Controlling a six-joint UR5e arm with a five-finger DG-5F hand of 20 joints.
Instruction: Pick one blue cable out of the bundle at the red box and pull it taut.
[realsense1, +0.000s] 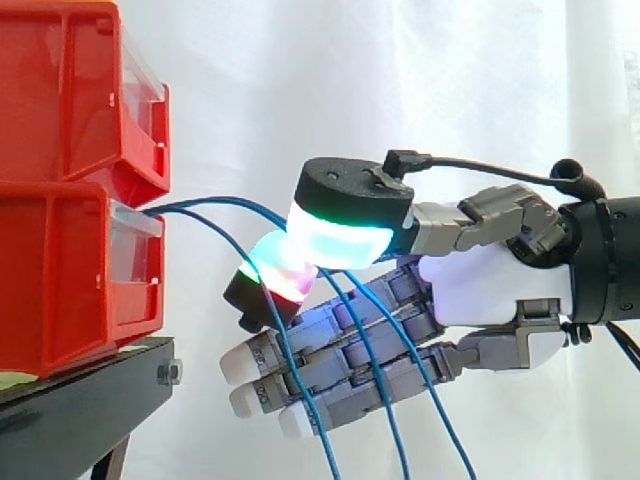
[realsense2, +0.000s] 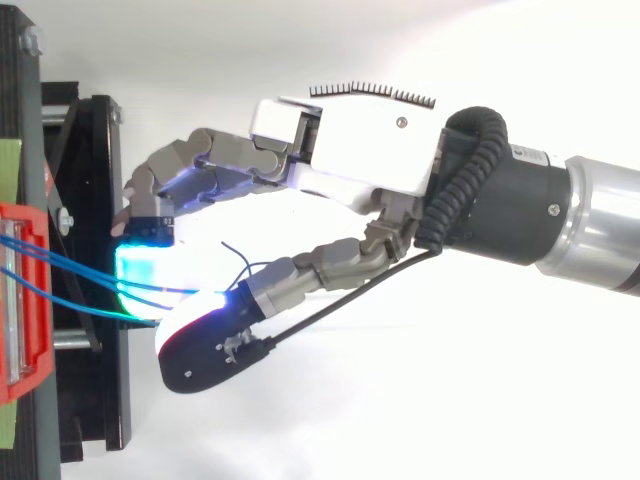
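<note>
The arm (realsense2: 600, 235) reaches in level from 3 o'clock, and the hand (realsense1: 480, 285) points its fingers toward 9 o'clock at the red box (realsense1: 60, 290), the lower of two stacked on a black stand (realsense1: 80, 415). The thumb (realsense1: 345, 215) and one finger pad (realsense1: 272, 268) are curled together, pads meeting on a blue cable (realsense1: 230, 200) just off the box front at its 3 o'clock side; the other fingers (realsense1: 250, 358) lie straight beneath. The bundle (realsense1: 385, 400) leaves the box, arches through the pinch and hangs toward 5 o'clock. A green strip (realsense2: 10, 165) on the stand is too small to read
</note>
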